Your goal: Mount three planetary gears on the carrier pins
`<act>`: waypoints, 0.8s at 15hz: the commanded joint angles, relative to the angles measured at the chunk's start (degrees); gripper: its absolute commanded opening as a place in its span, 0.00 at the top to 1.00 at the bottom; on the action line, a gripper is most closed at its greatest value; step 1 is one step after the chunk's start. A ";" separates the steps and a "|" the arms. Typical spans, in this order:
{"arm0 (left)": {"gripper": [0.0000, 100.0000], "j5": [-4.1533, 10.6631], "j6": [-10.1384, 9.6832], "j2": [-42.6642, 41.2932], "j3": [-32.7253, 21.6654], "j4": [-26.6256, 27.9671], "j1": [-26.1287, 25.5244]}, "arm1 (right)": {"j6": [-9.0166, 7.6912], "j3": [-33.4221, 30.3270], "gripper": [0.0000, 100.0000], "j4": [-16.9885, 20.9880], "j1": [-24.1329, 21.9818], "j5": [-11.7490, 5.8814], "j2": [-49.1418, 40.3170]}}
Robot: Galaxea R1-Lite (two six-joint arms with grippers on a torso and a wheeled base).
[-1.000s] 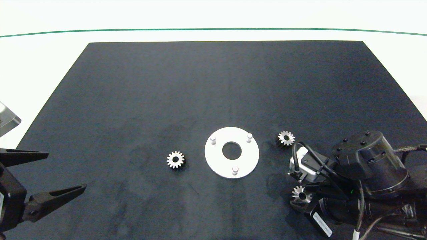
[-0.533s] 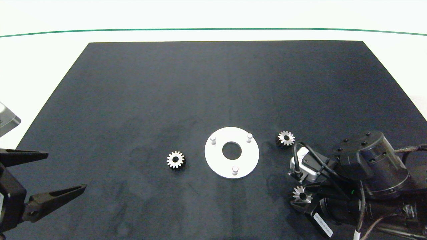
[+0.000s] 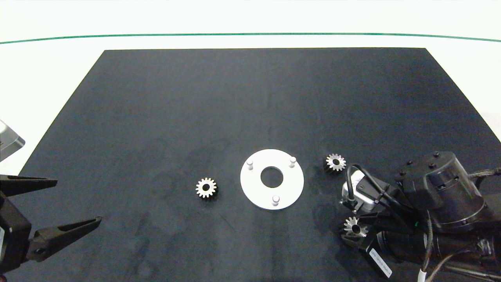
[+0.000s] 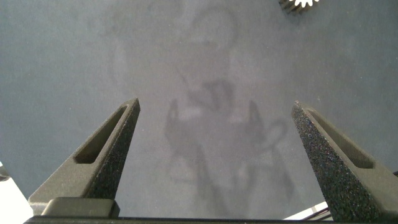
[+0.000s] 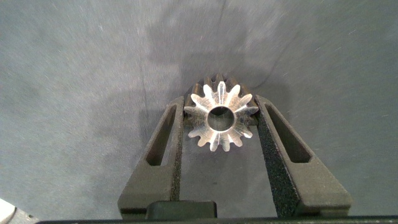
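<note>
Near the mat's right corner, one gear (image 3: 354, 226) was pinched by the right gripper (image 5: 219, 124) and had been raised slightly; all pins (image 3: 275, 199) were bare. Left gripper (image 4: 214, 140) was spread wide.

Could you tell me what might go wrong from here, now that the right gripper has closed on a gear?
1. The right gripper pinches its gear across the teeth, so it could slip or tilt in transit.
2. The bore looks only a little wider than a pin, so a small offset may jam the gear or nudge the disc.
3. The route passes a loose gear, which the arm could knock.
</note>
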 commanded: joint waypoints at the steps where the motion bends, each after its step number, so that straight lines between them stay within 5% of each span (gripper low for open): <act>1: 0.00 0.00 0.14 -0.21 -0.08 0.16 0.10 | -0.06 -3.27 0.96 0.98 0.39 -0.16 -0.93; 4: 0.00 0.00 0.14 -1.44 -0.34 0.07 0.10 | -0.06 -11.18 0.96 5.38 1.53 0.02 0.21; 12: 0.00 0.09 0.40 -4.60 -1.75 0.16 0.19 | -0.06 -23.66 0.96 5.81 9.80 0.02 12.16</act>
